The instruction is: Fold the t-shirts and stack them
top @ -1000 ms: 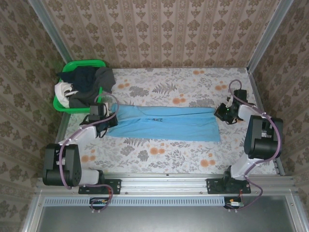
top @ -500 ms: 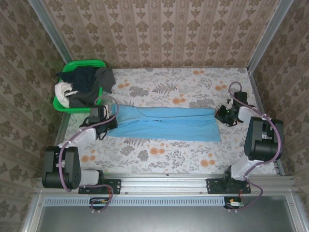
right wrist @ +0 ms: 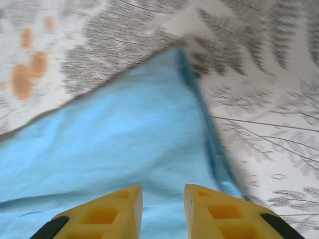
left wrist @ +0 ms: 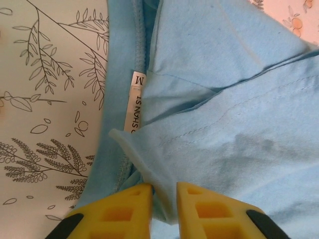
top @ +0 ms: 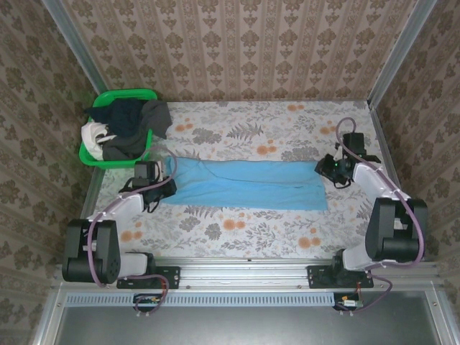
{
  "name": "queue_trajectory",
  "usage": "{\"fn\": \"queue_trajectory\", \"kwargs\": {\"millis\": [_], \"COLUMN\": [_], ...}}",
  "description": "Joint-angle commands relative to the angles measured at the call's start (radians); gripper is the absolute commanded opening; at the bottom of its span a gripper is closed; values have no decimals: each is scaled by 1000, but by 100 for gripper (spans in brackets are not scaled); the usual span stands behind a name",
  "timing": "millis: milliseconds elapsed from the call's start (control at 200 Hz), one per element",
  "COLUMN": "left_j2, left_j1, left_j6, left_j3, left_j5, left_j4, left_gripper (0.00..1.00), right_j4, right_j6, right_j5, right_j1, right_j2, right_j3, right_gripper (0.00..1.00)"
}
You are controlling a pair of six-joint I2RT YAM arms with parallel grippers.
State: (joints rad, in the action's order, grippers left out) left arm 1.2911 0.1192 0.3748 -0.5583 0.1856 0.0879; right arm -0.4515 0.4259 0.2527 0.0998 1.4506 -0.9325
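Note:
A light blue t-shirt [top: 244,184] lies folded into a long band across the middle of the table. At its left end is my left gripper [top: 162,185], low over the collar. In the left wrist view its yellow fingers [left wrist: 124,209] stand slightly apart; a raised fold of the t-shirt [left wrist: 239,99] still stands in the gap of the left gripper [left wrist: 164,191], beside a white neck label [left wrist: 135,102]. My right gripper [top: 325,171] hovers over the band's right end. It is open [right wrist: 163,195] above the t-shirt's corner [right wrist: 124,139], holding nothing.
A green plastic basket [top: 129,93] sits at the back left, heaped with dark and white t-shirts [top: 126,122]. Metal frame posts and patterned walls close in the table on three sides. Flowered tablecloth [top: 244,230] lies bare in front of the blue band.
Both grippers were shut on the shirt's ends and now stand slightly open. The shirt still lies as a band of about the same width. The right gripper has drawn back a little from the right end.

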Motion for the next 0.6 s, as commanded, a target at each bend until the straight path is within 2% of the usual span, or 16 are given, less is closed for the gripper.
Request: {"fn": "queue_trajectory", "kwargs": {"millis": [0,100,195,270,330,460,595], "left_j2": [-79,-145,-177,-131,-46,142,245], "left_j1": [4,-2,-11,-12,-11,20,47], "left_j6": [1,11,22,12,4,-35,-71], "left_j3": [-9,-5,-8,-40,-103,-236,-308], "left_j5": [-5,-20,-53,-43,-13,31,32], "left_j4": [55,79,64,38,51,85,120], "left_gripper": [25,33,50,61,62,59,62], "right_j4": [-33,6,8,10,3,0,10], "right_j6": [21,37,38,38,40,50,60], "right_j5": [-83,-94,-93,-130,-157,-174,-162], "right_j1": [-110,-175,-189,-189,-188,-187,-187], "right_j2": [3,72,171,228,263,316,349], "right_j3": [-64,-87,-104,-98,-98,-103,-108], "right_gripper": [30,30,28,28,29,42,51]}}
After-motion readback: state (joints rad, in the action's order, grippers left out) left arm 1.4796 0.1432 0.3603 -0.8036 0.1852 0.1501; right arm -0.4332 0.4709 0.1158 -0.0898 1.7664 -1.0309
